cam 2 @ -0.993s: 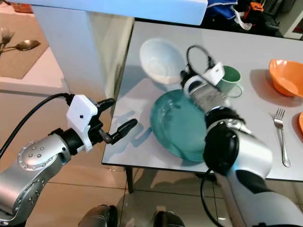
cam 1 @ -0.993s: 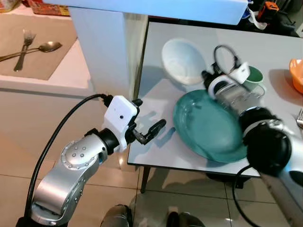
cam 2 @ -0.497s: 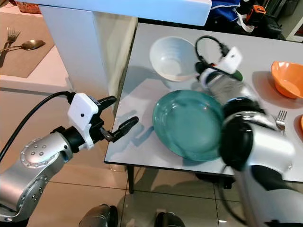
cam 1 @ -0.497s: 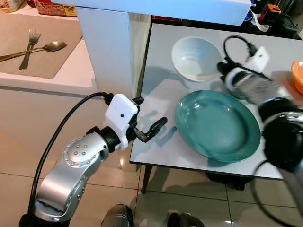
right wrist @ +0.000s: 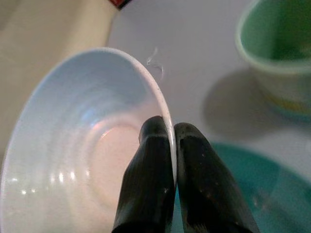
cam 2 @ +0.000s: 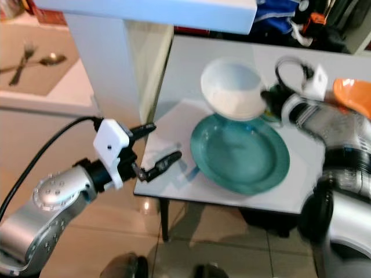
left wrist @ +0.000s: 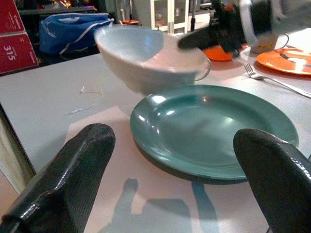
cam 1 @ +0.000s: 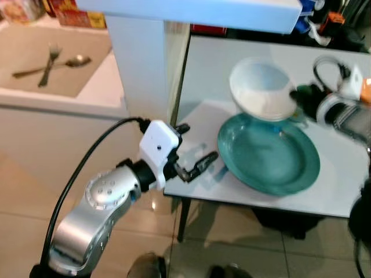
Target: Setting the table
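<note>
Two grippers in play here: the right gripper (right wrist: 167, 145) has its fingers pinched tight on the rim of the white bowl (cam 1: 261, 90), one finger inside and one outside, and the bowl is tilted and lifted over the far edge of the teal plate (cam 1: 269, 155). That plate sits flat near the table's (cam 1: 208, 75) front edge, toward its left corner. Left gripper (cam 1: 196, 155) hovers at that left front corner with its fingers spread wide, nothing between them, pointing at the plate. Behind the bowl there's a green mug (right wrist: 279, 53) on the table, and further right an orange bowl (cam 2: 353, 95). Off left, a fork (cam 1: 46, 59) and spoon (cam 1: 72, 61) lie crossed on a tan mat (cam 1: 52, 63) on the counter.
</note>
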You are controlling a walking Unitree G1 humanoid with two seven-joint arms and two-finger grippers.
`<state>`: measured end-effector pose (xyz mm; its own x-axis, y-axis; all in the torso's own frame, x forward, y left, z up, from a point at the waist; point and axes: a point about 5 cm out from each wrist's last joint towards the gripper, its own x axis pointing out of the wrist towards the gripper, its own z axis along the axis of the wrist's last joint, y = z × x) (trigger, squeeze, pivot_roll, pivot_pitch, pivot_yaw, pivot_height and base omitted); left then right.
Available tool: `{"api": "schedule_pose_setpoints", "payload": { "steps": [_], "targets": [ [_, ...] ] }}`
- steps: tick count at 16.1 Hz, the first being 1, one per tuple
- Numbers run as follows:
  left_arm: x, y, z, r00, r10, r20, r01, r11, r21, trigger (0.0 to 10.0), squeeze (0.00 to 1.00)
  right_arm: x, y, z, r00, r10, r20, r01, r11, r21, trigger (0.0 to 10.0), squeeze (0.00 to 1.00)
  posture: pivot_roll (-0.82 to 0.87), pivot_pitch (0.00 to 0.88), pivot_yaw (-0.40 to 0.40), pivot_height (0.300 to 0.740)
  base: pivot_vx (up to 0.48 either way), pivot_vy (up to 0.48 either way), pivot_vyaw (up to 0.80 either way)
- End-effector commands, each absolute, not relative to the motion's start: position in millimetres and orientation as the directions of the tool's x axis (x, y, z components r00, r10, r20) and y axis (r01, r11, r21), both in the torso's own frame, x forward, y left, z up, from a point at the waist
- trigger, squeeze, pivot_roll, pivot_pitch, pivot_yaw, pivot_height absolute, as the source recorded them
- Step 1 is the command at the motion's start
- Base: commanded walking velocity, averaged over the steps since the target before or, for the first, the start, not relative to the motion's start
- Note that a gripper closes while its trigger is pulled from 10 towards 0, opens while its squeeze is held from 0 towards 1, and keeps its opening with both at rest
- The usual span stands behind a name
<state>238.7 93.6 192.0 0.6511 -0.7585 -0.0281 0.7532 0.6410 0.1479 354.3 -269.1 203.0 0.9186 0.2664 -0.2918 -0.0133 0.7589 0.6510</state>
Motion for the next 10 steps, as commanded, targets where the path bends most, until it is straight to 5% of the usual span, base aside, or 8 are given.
{"api": "schedule_pose_setpoints", "payload": {
  "steps": [1, 9, 10],
  "targets": [
    [237, 90, 194, 0.628, -0.778, -0.021, 0.771, 0.618, 0.156, 10.0, 0.0, 346, -267, 209, 0.923, 0.288, -0.256, -0.046, 0.741, 0.67, 0.0, 0.0, 0.1, 0.042, -0.002, 0.74, 0.0, 0.0, 0.0],
    [238, 94, 196, 0.637, -0.77, -0.022, 0.763, 0.626, 0.161, 10.0, 0.0, 304, -266, 194, 0.914, 0.203, -0.351, 0.039, 0.818, 0.574, 0.0, 0.0, 0.1, 0.051, -0.013, 0.74, 0.0, 0.0, 0.0],
    [237, 93, 195, 0.635, -0.772, -0.023, 0.765, 0.624, 0.16, 10.0, 0.0, 303, -264, 190, 0.904, 0.202, -0.376, 0.047, 0.828, 0.559, 1.8, 0.0, 0.11, 0.05, -0.016, 0.74, 0.0, 0.0, 0.0]
  ]
}}
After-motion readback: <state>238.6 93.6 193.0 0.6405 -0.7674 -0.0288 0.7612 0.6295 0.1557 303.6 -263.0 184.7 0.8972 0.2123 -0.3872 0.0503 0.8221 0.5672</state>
